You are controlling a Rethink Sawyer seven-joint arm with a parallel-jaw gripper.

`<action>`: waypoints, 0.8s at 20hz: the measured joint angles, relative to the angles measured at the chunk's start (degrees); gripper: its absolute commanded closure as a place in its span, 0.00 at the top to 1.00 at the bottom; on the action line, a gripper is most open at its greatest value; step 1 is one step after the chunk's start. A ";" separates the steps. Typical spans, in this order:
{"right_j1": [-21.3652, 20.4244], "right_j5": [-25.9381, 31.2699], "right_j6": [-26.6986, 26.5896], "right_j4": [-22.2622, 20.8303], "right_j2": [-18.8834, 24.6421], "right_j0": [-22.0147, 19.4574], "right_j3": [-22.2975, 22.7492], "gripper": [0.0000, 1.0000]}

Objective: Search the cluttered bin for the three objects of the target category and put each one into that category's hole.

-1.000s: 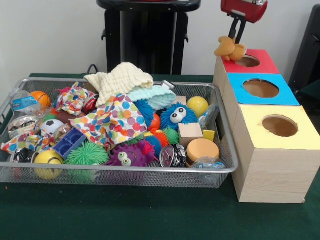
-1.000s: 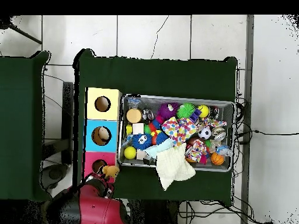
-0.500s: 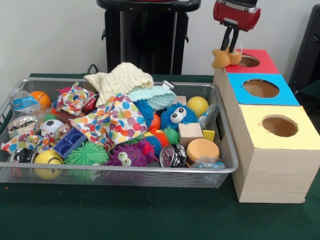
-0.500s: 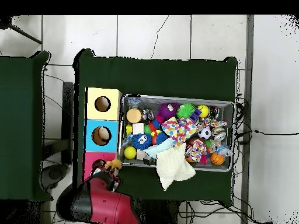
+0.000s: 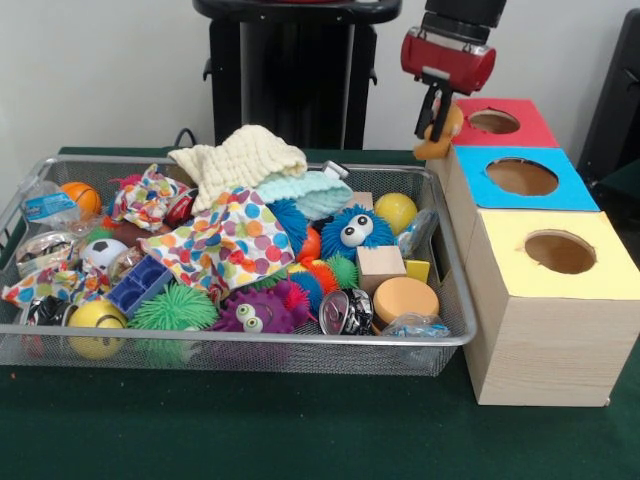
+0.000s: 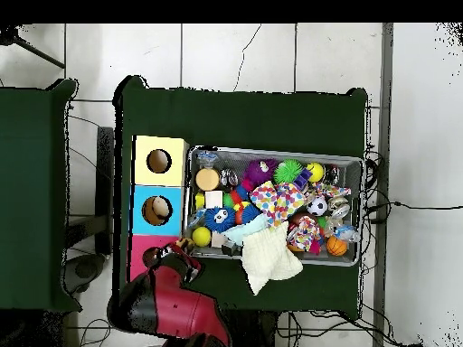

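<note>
Right now I see the wire mesh bin (image 5: 250,350) crammed with toys: a blue fuzzy ball with googly eyes (image 5: 356,230), a polka-dot cloth (image 5: 225,240), a cream knitted cloth (image 5: 243,155), a plain wooden cube (image 5: 380,267), a yellow ball (image 5: 396,211) and a small orange basketball (image 5: 79,196). Beside it stands a row of wooden boxes with round holes, topped red (image 5: 520,125), blue (image 5: 560,180) and yellow (image 5: 600,262); something pale lies inside the blue box's hole in the overhead view. My gripper (image 5: 436,122) pinches a small orange plush toy (image 5: 438,140), which hangs between the bin's far corner and the red box. Everything rests on a dark green tablecloth (image 5: 300,430) over a tiled floor (image 6: 235,54). I can read no writing.
</note>
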 measured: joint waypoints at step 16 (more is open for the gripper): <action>2.66 -1.12 0.00 0.02 -0.01 -0.15 -0.02 0.00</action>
